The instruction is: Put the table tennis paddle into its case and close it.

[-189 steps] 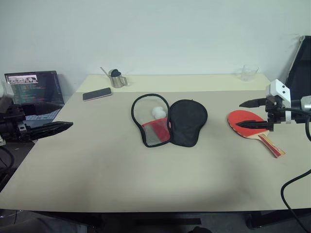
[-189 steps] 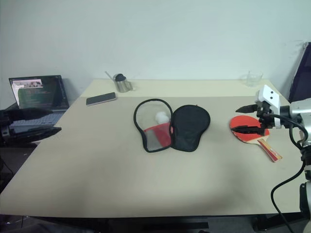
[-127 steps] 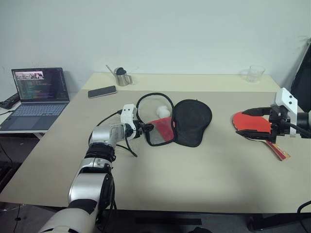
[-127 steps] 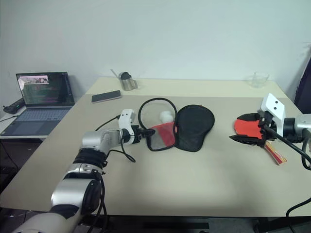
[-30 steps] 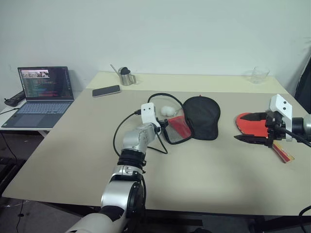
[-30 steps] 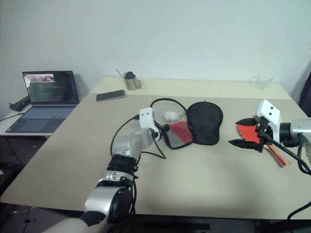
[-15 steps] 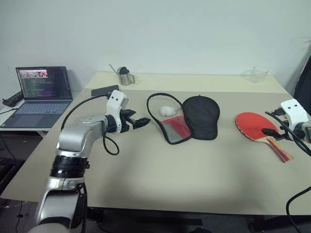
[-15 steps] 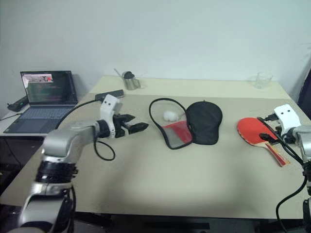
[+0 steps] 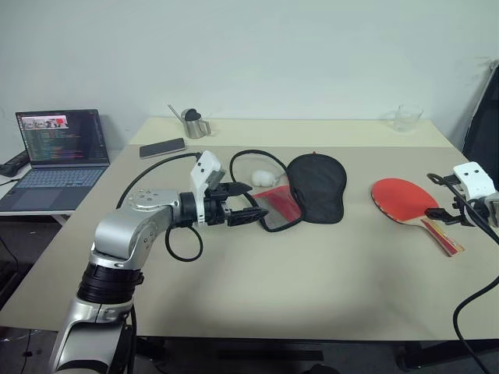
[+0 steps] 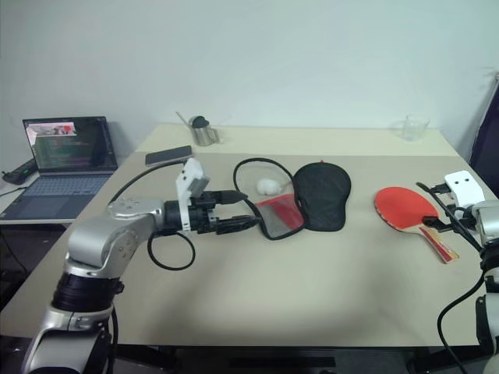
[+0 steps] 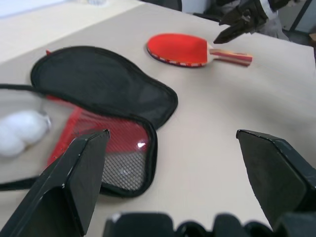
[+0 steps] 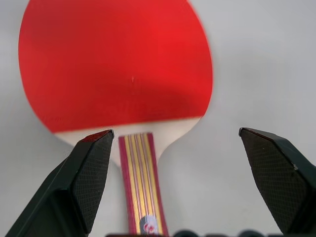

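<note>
While the flat table tennis paddle (image 9: 405, 199) with its round red rubber face and short striped wooden handle lies face up on the right side of the beige table (image 9: 312, 288), handle pointing toward the near right, its soft paddle-shaped zip case (image 9: 300, 191) lies unzipped and spread open near the table's middle. The case's black fabric half (image 9: 318, 187) lies to the right, and the half with the red panel and black mesh pocket (image 9: 279, 210) lies to the left; two white balls (image 9: 261, 178) sit within the far part of that left half. The left gripper (image 9: 248, 202) hovers just left of the mesh half, pointing right, its two black fingers spread wide and gripping nothing. The right gripper (image 12: 190, 187) sits above the paddle's handle, fingers spread wide on either side of it and not touching it. A dark smartphone (image 9: 162, 148) and a small steel pitcher (image 9: 192, 125) stand at the far left of the table, a clear glass (image 9: 404, 118) at the far right. An open laptop (image 9: 51, 156) rests on a lower surface to the left.
</note>
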`<action>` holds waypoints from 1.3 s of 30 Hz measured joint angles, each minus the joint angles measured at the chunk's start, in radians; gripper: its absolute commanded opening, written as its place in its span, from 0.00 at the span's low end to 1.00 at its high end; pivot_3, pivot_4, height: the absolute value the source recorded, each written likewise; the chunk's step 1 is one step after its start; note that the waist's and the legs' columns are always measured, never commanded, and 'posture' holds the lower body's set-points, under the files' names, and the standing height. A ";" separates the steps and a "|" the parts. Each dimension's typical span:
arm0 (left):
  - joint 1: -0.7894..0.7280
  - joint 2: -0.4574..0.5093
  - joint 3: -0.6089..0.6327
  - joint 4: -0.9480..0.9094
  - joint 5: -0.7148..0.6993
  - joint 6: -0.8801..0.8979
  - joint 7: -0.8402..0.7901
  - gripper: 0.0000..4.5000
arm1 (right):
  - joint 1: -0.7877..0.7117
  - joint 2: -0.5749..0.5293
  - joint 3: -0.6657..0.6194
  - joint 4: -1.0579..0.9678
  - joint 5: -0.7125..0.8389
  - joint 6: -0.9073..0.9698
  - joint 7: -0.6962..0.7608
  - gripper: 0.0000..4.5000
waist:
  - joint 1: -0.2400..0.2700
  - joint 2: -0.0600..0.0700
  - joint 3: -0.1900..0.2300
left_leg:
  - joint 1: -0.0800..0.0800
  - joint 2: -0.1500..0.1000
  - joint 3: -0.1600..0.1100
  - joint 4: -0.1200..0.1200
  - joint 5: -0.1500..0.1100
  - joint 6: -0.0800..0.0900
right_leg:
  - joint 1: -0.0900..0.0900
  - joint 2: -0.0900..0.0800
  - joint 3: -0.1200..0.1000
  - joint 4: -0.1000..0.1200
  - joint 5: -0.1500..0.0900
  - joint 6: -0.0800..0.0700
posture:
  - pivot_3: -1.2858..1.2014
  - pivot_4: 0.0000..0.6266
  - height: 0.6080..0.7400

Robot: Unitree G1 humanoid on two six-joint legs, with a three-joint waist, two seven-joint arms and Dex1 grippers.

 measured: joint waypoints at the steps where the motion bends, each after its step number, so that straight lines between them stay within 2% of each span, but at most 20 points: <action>1: 0.000 0.002 0.000 -0.001 -0.002 0.000 -0.002 1.00 | -0.009 0.000 0.010 0.011 -0.003 0.000 0.013 1.00 | 0.000 0.000 0.000 | 0.000 0.000 0.000 0.000 0.000 0.000 | 0.000 0.000 0.000 0.000 0.000 0.000 | 0.52 0.24 1.00; 10: 0.007 0.005 0.003 -0.033 -0.010 0.000 -0.003 1.00 | -0.063 0.018 0.073 0.123 -0.042 0.022 0.123 1.00 | 0.000 0.000 0.000 | 0.000 0.000 0.000 0.000 0.000 0.000 | 0.000 0.000 0.000 0.000 0.000 0.000 | 0.52 0.24 1.00; 28: 0.015 0.013 0.014 -0.063 -0.028 0.010 0.023 1.00 | -0.084 0.081 0.091 0.211 -0.089 -0.020 0.105 1.00 | 0.000 0.000 0.000 | 0.000 0.000 0.000 0.000 0.000 0.000 | 0.000 0.000 0.000 0.000 0.000 0.000 | 0.52 0.24 1.00; 29: 0.015 0.014 0.014 -0.063 -0.028 0.012 0.025 1.00 | -0.084 0.086 0.091 0.211 -0.092 -0.021 0.098 0.96 | 0.000 0.000 0.000 | 0.000 0.000 0.000 0.000 0.000 0.000 | 0.000 0.000 0.000 0.000 0.000 0.000 | 0.52 0.24 1.00; 35: 0.015 0.015 0.016 -0.068 -0.031 0.024 0.042 1.00 | -0.084 0.101 0.080 0.211 -0.096 -0.021 0.078 0.96 | -0.003 0.000 0.000 | 0.001 0.000 0.000 0.000 0.000 0.000 | 0.000 0.000 0.001 0.000 0.000 0.000 | 0.52 0.24 1.00; 39: 0.017 0.015 0.016 -0.072 -0.035 0.025 0.045 1.00 | -0.084 0.118 0.064 0.210 -0.095 -0.022 0.078 0.72 | -0.013 0.000 0.000 | 0.001 0.000 0.000 0.000 0.000 0.000 | 0.001 0.000 0.001 0.001 0.000 0.000 | 0.52 0.24 1.00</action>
